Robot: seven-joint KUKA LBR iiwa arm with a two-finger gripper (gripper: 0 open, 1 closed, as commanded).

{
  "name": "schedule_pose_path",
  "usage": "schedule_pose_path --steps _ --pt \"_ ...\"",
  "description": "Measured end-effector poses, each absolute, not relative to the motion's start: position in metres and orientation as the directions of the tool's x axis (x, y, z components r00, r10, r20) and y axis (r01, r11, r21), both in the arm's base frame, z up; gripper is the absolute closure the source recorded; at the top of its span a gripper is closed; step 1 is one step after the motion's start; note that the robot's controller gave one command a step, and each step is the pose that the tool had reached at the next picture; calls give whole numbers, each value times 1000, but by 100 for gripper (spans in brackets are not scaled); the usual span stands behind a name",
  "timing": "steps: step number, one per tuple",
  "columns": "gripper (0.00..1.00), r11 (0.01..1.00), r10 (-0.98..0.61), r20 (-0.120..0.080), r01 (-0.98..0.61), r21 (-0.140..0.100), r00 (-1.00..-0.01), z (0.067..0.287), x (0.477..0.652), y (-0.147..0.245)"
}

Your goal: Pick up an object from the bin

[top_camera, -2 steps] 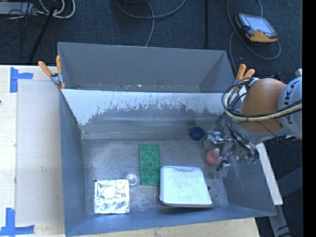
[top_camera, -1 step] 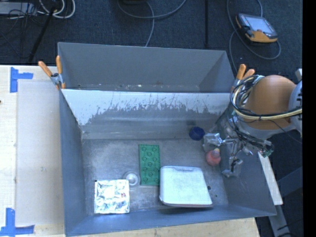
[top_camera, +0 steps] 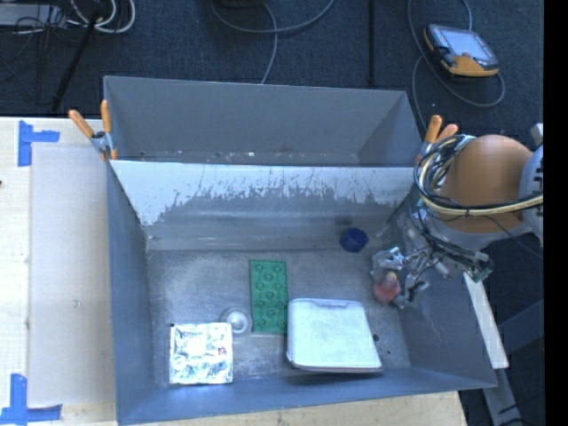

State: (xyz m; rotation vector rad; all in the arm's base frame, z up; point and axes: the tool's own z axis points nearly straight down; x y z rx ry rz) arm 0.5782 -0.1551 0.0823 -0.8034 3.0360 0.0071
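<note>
My gripper (top_camera: 393, 280) is at the right side of the bin, beside the right wall. A small red rounded thing (top_camera: 386, 290) sits between its fingers, which are shut on it. A small blue cap (top_camera: 354, 239) lies just to the upper left of the gripper, near the back wall. A white flat rectangular pad (top_camera: 333, 334) lies below and to the left of the gripper, near the bin's front.
A green studded building plate (top_camera: 268, 296) lies in the middle of the floor, touching the pad's left side. A small clear round thing (top_camera: 236, 319) and a square printed packet (top_camera: 201, 352) lie at the front left. The arm's orange cover and cables hang over the right rim.
</note>
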Motion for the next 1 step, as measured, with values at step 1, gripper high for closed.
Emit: schedule_pose_path --steps 1 --pt "100 821 -571 -8 -571 -8 -821 349 574 -144"
